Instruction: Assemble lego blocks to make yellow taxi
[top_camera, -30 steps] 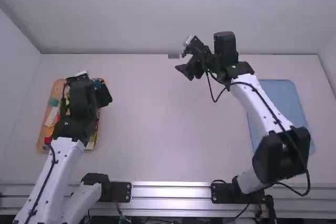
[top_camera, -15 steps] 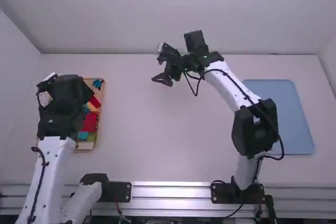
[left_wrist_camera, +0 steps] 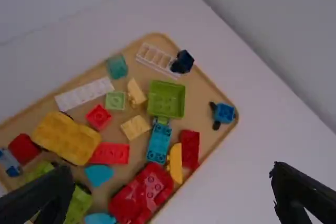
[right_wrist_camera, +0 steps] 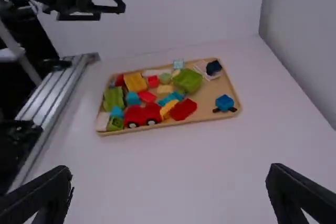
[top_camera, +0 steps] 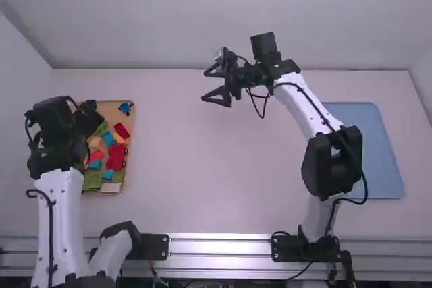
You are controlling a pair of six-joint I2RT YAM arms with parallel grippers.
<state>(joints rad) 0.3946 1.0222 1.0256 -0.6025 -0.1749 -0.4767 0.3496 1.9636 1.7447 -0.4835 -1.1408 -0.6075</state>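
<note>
left gripper (top_camera: 86,118): spread wide, empty, up over the tray (top_camera: 129,123), most of which sits around 5 o'clock from it (12 = away from the bases)
yellow block (left_wrist_camera: 67,138): in the tray, between two red bricks (left_wrist_camera: 98,117)
right gripper (top_camera: 205,85): also wide, empty, tray's at 8 o'clock

Passage over table (top_camera: 196,166) between tray (top_camera: 106,107) and blue mat (top_camera: 378,160); right gripper (top_camera: 208,85), jaws apart, obstructs far middle.
</note>
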